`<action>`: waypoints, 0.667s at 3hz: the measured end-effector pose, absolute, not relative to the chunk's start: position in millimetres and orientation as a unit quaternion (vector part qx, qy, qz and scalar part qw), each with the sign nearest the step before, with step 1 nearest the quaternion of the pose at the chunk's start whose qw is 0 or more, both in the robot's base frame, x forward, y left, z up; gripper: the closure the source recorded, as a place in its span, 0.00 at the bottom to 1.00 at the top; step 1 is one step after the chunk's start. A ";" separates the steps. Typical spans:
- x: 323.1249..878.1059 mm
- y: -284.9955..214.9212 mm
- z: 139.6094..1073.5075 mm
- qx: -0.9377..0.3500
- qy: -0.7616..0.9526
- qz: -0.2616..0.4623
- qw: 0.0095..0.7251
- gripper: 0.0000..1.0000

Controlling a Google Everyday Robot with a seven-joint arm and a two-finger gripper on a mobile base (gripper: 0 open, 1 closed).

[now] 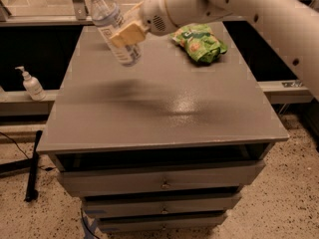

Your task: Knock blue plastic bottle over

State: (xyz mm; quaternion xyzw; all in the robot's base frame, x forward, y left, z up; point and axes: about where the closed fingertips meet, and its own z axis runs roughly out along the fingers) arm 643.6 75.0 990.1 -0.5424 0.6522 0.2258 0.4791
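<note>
Green snack bag (198, 43) on grey drawer cabinet (164, 118); white pump bottle (31, 83) lower left.

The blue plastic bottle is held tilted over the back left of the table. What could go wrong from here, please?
1. The blue plastic bottle tilts close to the left rear edge of the table; once down, it may roll off.
2. The tool holds the bottle up by its label, so the bottle may fall if the grip loosens.
3. The arm passes just above the green snack bag and might sweep it.
</note>
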 end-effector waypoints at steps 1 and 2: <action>646.8 25.6 996.0 -0.604 0.659 0.126 0.430 1.00; 615.5 -32.3 969.7 -0.678 0.658 0.029 0.327 1.00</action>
